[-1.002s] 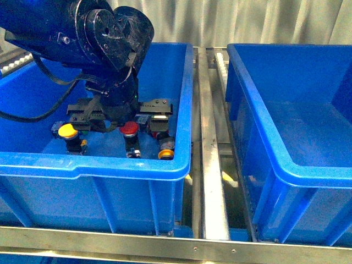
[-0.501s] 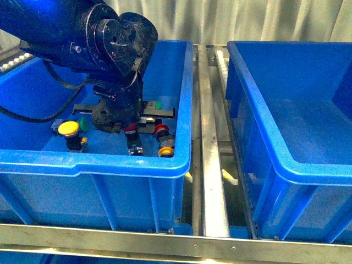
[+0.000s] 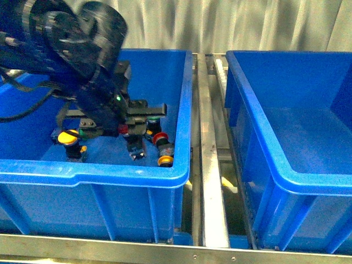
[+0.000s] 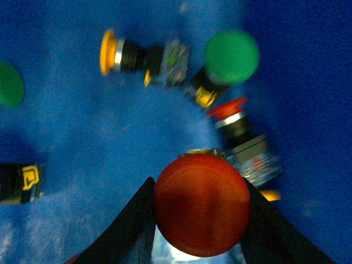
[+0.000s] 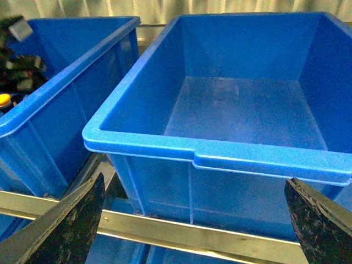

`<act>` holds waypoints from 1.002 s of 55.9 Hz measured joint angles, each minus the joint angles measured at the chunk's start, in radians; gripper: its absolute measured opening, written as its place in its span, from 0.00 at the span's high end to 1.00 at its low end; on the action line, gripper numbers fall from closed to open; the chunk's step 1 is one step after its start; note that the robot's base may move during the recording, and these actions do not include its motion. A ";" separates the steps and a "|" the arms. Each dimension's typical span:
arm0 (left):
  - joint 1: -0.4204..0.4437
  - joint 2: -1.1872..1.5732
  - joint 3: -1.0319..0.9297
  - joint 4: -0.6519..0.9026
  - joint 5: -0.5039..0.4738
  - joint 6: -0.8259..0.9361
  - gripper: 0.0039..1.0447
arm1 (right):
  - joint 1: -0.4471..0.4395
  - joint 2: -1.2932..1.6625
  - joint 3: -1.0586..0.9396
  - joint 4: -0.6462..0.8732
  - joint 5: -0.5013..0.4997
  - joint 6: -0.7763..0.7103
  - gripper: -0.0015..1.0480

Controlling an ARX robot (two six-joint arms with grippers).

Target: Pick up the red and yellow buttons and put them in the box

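Observation:
My left gripper (image 3: 127,131) is inside the left blue crate (image 3: 132,171), shut on a red button (image 4: 202,212) whose cap fills the gap between the black fingers (image 4: 129,231). Below it lie a yellow button (image 4: 107,52), another red button (image 4: 228,108) and green-capped ones (image 4: 231,56). In the front view a yellow button (image 3: 67,136), a red button (image 3: 160,137) and an orange-yellow cap (image 3: 164,161) lie on the crate floor. The right blue box (image 3: 308,184) has nothing in it. My right gripper (image 5: 195,231) is open in front of that box (image 5: 220,154).
A metal roller rail (image 3: 209,165) runs between the two crates, and a metal frame bar (image 3: 165,250) runs along the front. A second green cap (image 4: 10,83) and a black button body (image 4: 19,183) lie to one side in the left crate.
My left gripper has shut on the red button that stood mid-crate and has shifted left with it. The left arm has swung left. The right box is unchanged.

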 joint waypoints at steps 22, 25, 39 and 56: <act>0.188 -0.241 -0.503 0.662 0.710 -0.446 0.68 | 0.000 0.000 0.000 0.000 0.000 0.000 0.06; 0.151 -0.237 -0.541 0.780 0.770 -0.551 0.68 | 0.000 0.000 0.000 0.000 0.000 0.000 0.06; -0.162 -0.214 -0.443 1.098 0.792 -0.864 0.68 | 0.000 0.000 0.000 0.000 0.000 0.000 0.06; -0.312 -0.080 -0.318 1.019 0.769 -0.877 0.68 | 0.000 0.000 0.000 0.000 0.000 0.000 0.06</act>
